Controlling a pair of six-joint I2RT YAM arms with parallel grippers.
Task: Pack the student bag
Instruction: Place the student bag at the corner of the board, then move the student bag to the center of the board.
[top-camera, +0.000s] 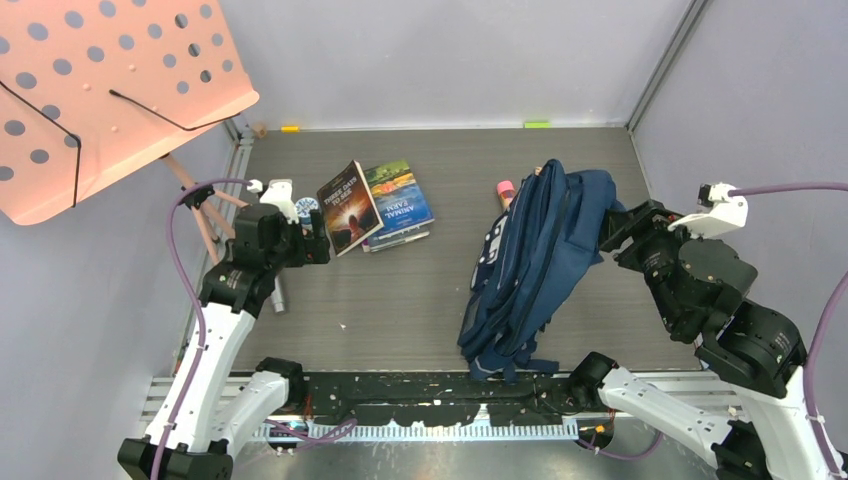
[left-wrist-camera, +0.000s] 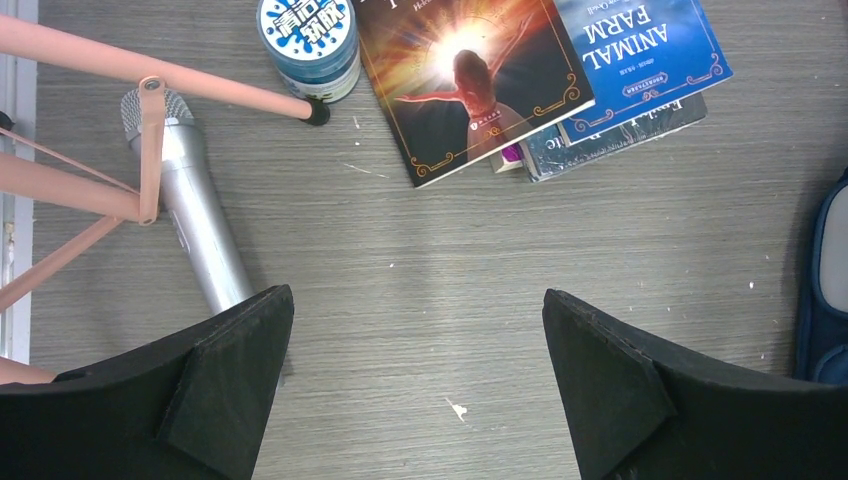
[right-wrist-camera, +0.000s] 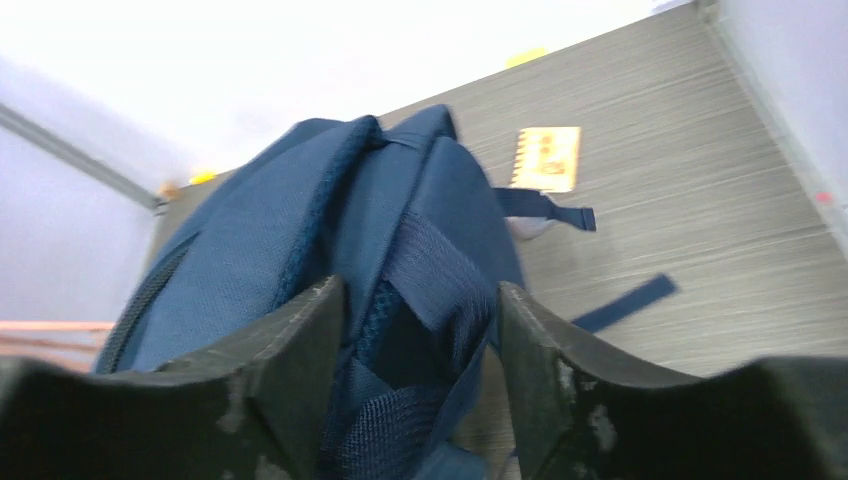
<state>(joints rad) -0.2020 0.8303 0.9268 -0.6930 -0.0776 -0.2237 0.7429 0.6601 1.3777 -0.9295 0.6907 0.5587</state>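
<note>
Grey wood-grain table (top-camera: 400, 300), boxed in by pale lilac walls (top-camera: 430, 60). Counted: one student bag (top-camera: 535, 260), propped centre-right, and three books (top-camera: 385, 205) upper-middle. Left gripper (left-wrist-camera: 415, 300) is spread wide over the table; right gripper (right-wrist-camera: 420, 290) is parted loosely around the bag's strap.

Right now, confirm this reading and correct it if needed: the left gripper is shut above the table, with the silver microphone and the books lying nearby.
One thing is wrong: the left gripper is open, not shut. The left wrist view shows its jaws standing wide apart above the table. The rest holds: the silver microphone and the books lie nearby.
</note>
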